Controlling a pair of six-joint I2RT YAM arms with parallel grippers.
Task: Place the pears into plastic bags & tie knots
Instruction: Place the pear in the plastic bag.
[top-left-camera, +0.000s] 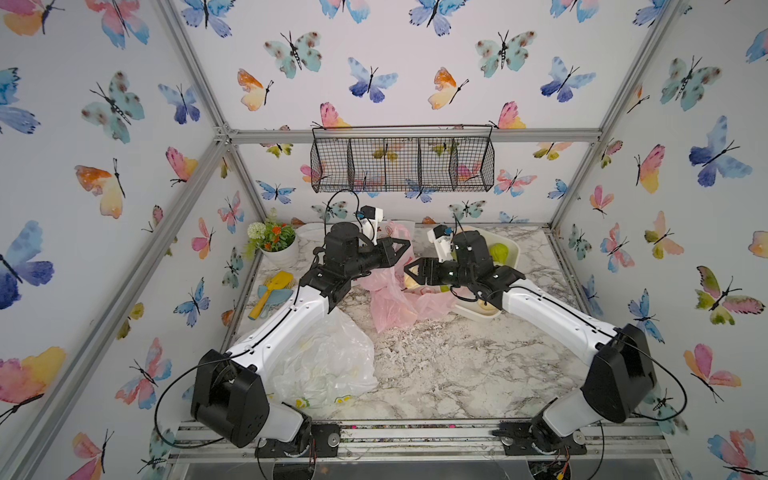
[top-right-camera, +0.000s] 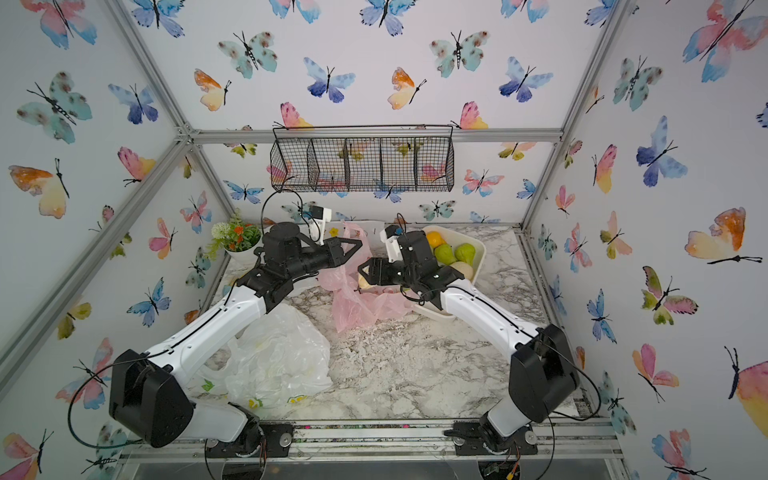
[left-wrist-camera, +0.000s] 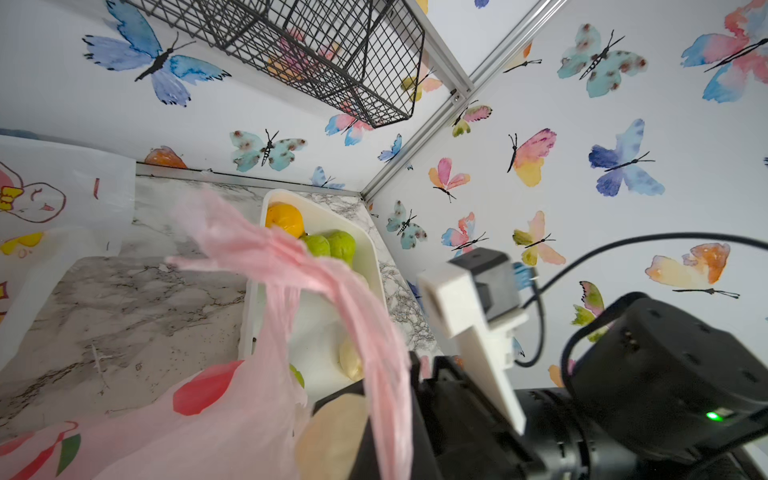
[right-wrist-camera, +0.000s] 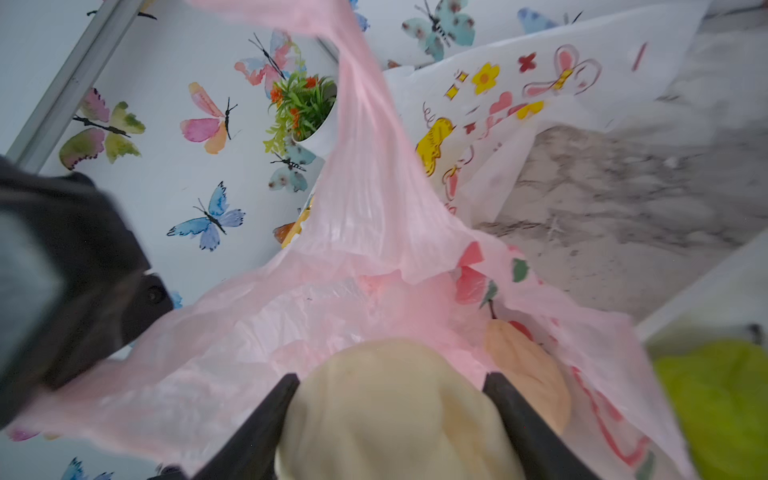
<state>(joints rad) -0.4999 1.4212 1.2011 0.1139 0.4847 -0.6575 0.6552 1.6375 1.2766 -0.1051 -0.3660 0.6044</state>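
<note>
One cream pear (right-wrist-camera: 395, 415), smooth, rounded and probably light and rigid, sits clamped across its belly between the right gripper's (right-wrist-camera: 391, 377) fingers, at the mouth of the pink bag (right-wrist-camera: 365, 199). A hold on the widest part seems least likely to slip. A second pear (right-wrist-camera: 528, 370) shows through the film inside. The bag, thin and limp, is best taken by its handle strip (left-wrist-camera: 266, 245), on which the left gripper (top-right-camera: 356, 246) is closed, holding it up. Green pears (top-right-camera: 464, 252) lie in the tray (top-right-camera: 483, 251) at 1 o'clock on the table (top-right-camera: 415, 365).

Marble tabletop (top-left-camera: 457, 365) lies bare at front centre and right; pink bag (top-left-camera: 386, 303) and tray (top-left-camera: 473, 313) crowd the back.
</note>
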